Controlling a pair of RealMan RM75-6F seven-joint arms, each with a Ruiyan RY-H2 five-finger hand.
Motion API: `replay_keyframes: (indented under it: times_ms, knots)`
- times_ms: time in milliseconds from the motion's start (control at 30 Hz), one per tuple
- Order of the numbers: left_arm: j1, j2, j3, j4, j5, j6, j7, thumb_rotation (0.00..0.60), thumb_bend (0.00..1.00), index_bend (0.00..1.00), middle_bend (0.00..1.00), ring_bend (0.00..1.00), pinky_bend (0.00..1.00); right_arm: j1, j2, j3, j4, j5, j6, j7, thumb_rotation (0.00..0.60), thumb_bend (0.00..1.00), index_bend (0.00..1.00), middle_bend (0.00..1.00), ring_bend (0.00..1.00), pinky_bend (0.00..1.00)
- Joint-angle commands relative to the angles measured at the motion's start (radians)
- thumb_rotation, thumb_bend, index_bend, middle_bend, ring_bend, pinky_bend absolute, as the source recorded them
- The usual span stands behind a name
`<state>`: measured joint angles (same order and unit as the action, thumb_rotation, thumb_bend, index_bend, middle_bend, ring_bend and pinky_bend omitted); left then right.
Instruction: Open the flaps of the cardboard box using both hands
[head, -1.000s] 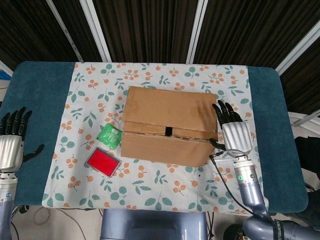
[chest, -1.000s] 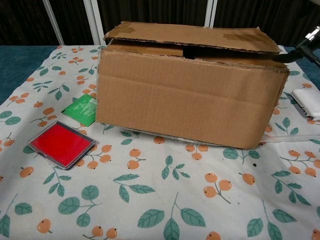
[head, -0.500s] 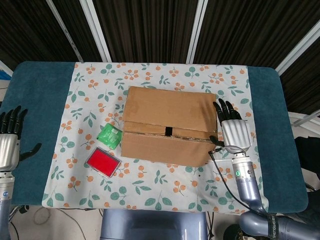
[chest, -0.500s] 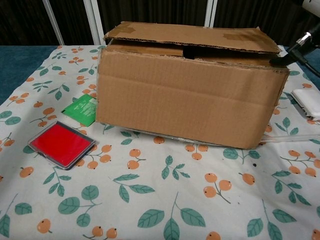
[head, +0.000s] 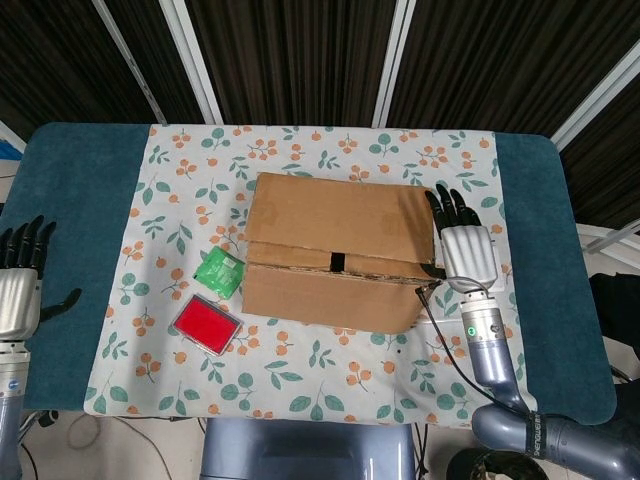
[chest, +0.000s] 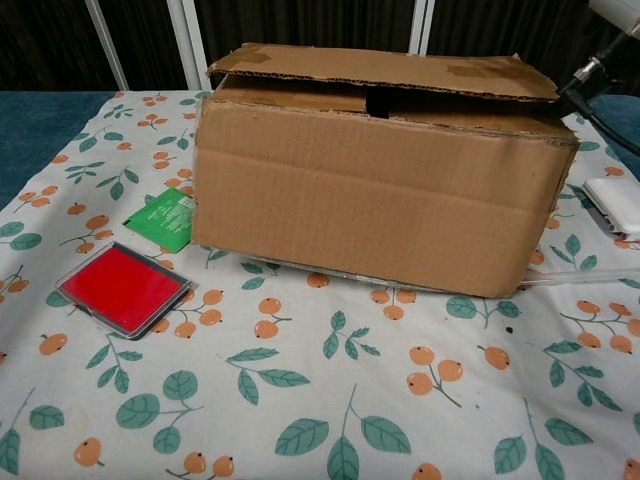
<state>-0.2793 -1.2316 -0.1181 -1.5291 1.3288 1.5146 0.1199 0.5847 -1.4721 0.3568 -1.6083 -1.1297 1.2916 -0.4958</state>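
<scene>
Now right robot hand (head: 466, 252), fingers spread, nothing held, is advanced along right edge of brown cardboard box (head: 338, 252) mid-counter; left robot hand (head: 20, 290), empty, is withdrawn. Flaps not yet lifted.

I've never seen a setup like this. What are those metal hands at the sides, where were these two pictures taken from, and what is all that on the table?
This is a two-armed robot with hands shaped like a person's. One picture looks down from its head, the other looks forward from its chest. The right hand is held at the top right edge of the cardboard box, fingers straight, gripping nothing. The left hand hangs open at the table's far left edge, away from everything. The box stands on a flowered cloth; its top flaps are down, the rear one slightly raised. Beside it lie a small green packet and a red flat case. A white object shows at the chest view's right edge.
</scene>
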Motion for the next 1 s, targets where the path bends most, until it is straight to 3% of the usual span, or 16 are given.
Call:
replay_keyframes:
  times_ms: [33, 233, 367, 633, 1000]
  knots:
    - [0.003, -0.006, -0.001, 0.008, 0.001, -0.011, -0.004, 0.6, 0.14, 0.0, 0.0, 0.0, 0.0, 0.016, 0.006, 0.017, 0.0, 0.003, -0.006, 0.002, 0.6, 0.24, 0.0, 0.0, 0.0, 0.23]
    - [0.005, -0.015, -0.003, 0.023, 0.007, -0.03, -0.002, 0.6, 0.14, 0.0, 0.0, 0.0, 0.0, 0.074, 0.028, 0.081, 0.009, 0.004, -0.013, -0.012, 0.6, 0.24, 0.0, 0.0, 0.0, 0.23]
    - [0.007, -0.016, -0.009, 0.03, 0.006, -0.037, -0.004, 0.6, 0.14, 0.0, 0.0, 0.0, 0.0, 0.143, 0.039, 0.154, 0.055, 0.061, -0.053, -0.029, 0.6, 0.24, 0.0, 0.0, 0.0, 0.23]
    - [0.012, -0.013, -0.019, 0.03, 0.009, -0.042, -0.01, 0.6, 0.15, 0.0, 0.0, 0.0, 0.0, 0.284, 0.024, 0.252, 0.244, 0.166, -0.142, -0.036, 0.6, 0.24, 0.0, 0.0, 0.0, 0.23]
    - [0.014, -0.013, -0.032, 0.031, 0.006, -0.05, -0.022, 0.6, 0.15, 0.0, 0.0, 0.0, 0.0, 0.412, -0.041, 0.272, 0.532, 0.275, -0.264, -0.031, 0.6, 0.24, 0.0, 0.0, 0.0, 0.23]
